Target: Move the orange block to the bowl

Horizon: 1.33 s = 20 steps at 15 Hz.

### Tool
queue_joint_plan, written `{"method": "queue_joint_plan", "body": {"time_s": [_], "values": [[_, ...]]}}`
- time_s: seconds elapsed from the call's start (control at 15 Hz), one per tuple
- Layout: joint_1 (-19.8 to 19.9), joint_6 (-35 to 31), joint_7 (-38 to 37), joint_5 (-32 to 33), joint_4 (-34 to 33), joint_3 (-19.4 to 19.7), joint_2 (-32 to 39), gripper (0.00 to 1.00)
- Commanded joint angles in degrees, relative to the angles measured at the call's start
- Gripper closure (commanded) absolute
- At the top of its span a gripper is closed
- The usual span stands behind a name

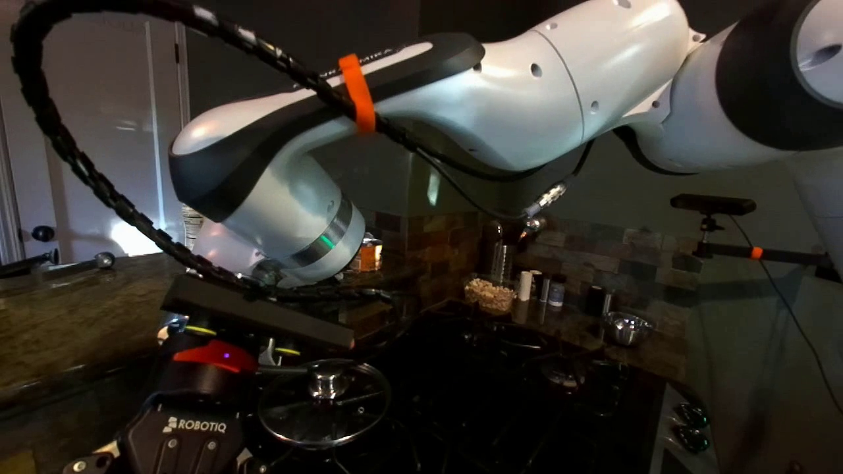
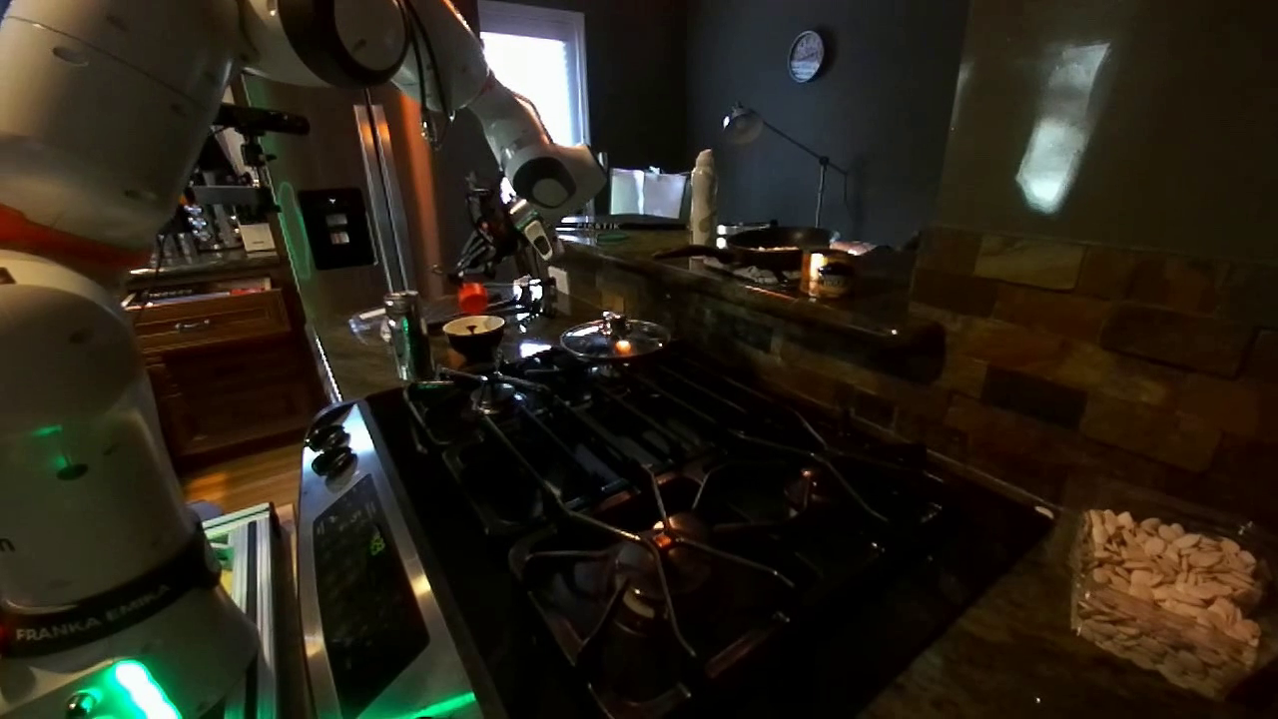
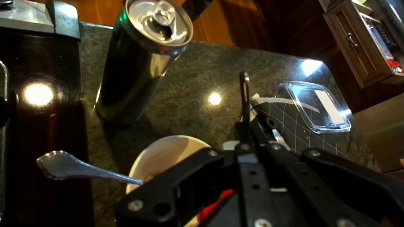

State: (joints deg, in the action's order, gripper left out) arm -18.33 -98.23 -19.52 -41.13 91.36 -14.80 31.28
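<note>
I hold my black fingers (image 3: 247, 159) clenched, seemingly on something thin, near the round cream-lined bowl (image 3: 170, 151), whose rim props a silver metal handle (image 3: 71, 168).

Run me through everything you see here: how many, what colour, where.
Bowl: one, pale inside, counter
Small object: one, orange, near bowl; block or cup unclear
Utensil: one, silver, over bowl rim
Can: one, dark, counter
Stove: one, black, beside counter
Glass lid: one, clear, stove end
Quilted mat: one, dark grey, counter
Plastic container: one, clear, overlapping mat
Frying pan: one, black, ledge
Bottle: one, white, ledge
Tub: one, clear, counter across stove
Metal bowl: one, silver, near tub
Clock: one, pale, wall
Others: uncounted, some too dim
Arm: one, white, over counter
Pincer: one, black, over counter
</note>
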Motion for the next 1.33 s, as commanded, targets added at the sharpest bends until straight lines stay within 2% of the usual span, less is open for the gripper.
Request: {"method": "queue_joint_plan", "body": {"time_s": [0.0,0.47,0.53,0.93,1.13,1.2,1.27], "values": [[-0.58,1.42,-1.04,-0.07,-3.1,0.68,3.68,0.99],[-0.42,1.52,-1.19,0.03,-3.68,1.07,5.81,0.99],[-0.3,1.31,-0.94,-0.25,-3.69,1.03,5.85,0.78],[-0.03,0.49,-1.55,-0.04,-2.44,1.6,3.07,0.33],[0.51,-3.66,2.93,-0.08,1.0,1.66,-3.64,0.11],[0.21,-0.74,0.43,-0.06,-3.19,1.59,2.05,0.29],[0.38,-1.44,1.03,-0.07,-2.9,1.57,0.46,0.21]]}}
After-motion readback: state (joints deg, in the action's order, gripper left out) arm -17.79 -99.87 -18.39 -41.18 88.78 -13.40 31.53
